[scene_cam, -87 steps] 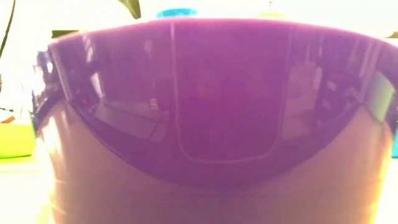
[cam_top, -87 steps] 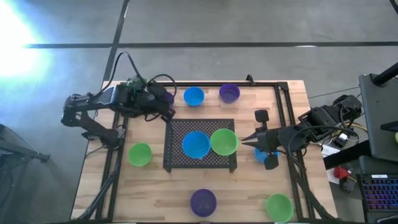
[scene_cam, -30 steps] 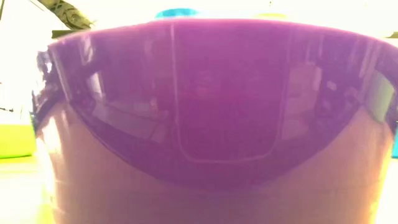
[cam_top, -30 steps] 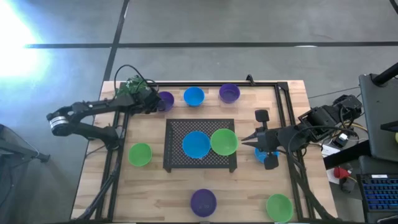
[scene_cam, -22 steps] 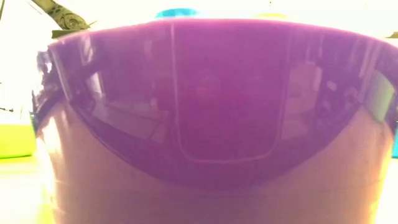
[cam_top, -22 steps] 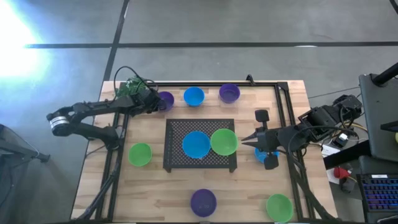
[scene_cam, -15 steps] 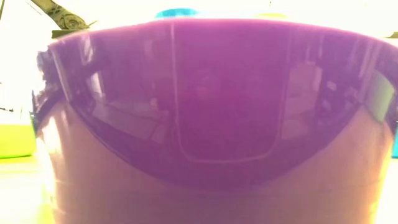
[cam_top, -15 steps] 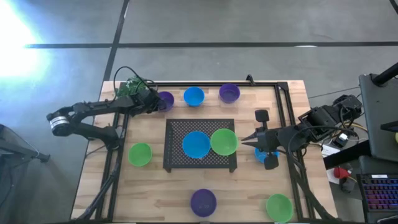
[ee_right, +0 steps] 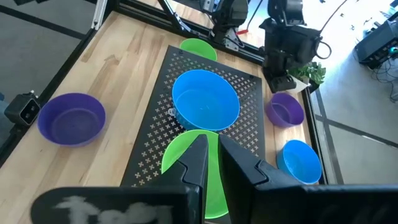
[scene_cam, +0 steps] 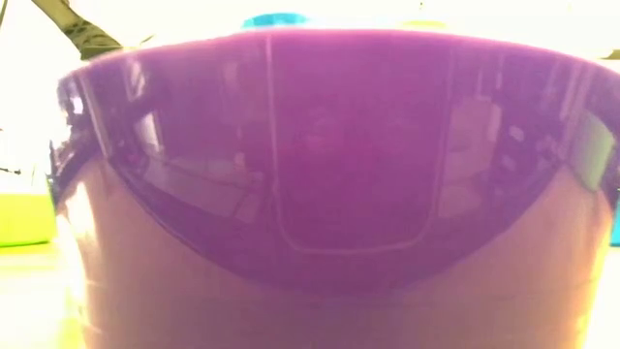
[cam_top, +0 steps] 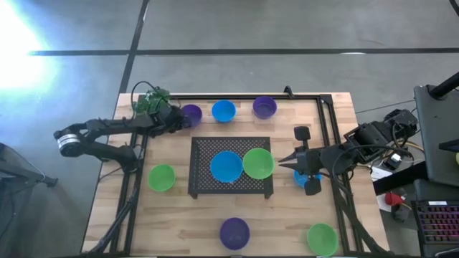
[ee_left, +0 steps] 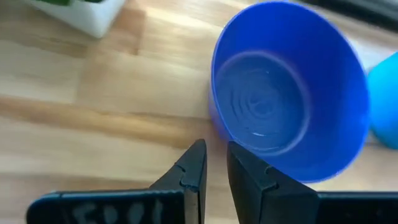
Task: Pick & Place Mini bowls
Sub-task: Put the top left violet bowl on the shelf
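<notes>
The left gripper (cam_top: 174,119) sits at the far left corner of the wooden table (cam_top: 172,215), right beside a purple mini bowl (cam_top: 191,115) and next to the small leafy plant (cam_top: 150,100). In the left wrist view its two dark fingers (ee_left: 198,168) stand close together with only a thin gap, their tips just short of that bowl's wall; nothing lies between them, so they are nearly closed and empty, and whether they touch the bowl cannot be told. That bowl looks blue in the wrist view. Along the far edge, beside the purple one, stand a blue mini bowl (cam_top: 224,110) and another purple mini bowl (cam_top: 265,107). On the black mesh mat (cam_top: 204,179) in the middle of the table sit a larger-looking blue bowl (cam_top: 226,165) and a lime green bowl (cam_top: 258,163), touching each other, the green one overhanging the mat's right edge. The right gripper (cam_top: 283,162) points at that green bowl from the right, well above its rim; its fingers (ee_right: 198,163) are pinched almost together and hold nothing. A blue bowl (cam_top: 300,178) lies partly hidden under the right arm. More bowls stand apart: a green one (cam_top: 161,177) left of the mat, a purple one (cam_top: 234,231) at the near edge, and a green one (cam_top: 322,237) at the near right corner. The low view is filled by the near purple bowl's glossy wall (scene_cam: 339,155).
</notes>
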You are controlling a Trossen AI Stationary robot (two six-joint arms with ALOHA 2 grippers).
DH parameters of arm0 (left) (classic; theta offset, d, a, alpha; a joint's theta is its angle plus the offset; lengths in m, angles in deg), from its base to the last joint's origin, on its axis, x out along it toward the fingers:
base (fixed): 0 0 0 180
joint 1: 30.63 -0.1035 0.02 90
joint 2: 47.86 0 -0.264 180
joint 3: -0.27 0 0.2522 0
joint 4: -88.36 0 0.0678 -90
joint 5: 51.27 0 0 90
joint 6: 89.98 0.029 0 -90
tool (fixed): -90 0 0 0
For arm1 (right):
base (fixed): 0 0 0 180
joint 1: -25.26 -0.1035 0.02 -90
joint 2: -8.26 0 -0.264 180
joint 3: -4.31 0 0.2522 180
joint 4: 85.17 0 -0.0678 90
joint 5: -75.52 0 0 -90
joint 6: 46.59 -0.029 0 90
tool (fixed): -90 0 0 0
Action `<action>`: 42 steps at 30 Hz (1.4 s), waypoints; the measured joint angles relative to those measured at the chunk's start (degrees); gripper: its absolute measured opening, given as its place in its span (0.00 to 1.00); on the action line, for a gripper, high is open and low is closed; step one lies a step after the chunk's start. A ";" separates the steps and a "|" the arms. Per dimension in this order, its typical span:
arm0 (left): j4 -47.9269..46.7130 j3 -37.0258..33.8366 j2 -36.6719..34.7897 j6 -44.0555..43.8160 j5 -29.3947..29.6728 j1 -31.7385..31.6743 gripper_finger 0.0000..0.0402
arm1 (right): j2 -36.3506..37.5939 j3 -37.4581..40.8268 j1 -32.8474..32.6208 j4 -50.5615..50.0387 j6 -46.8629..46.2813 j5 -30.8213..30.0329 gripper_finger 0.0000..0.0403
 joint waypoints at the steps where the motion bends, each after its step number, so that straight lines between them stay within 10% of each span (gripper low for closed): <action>1: 2.31 -0.75 0.00 0.11 -0.01 0.00 0.14 | 0.01 0.01 0.01 0.00 0.01 0.00 0.08; 42: 6.63 -1.12 -0.09 1.31 0.05 -0.45 0.14 | 0.00 -0.01 0.02 0.36 0.85 0.00 0.08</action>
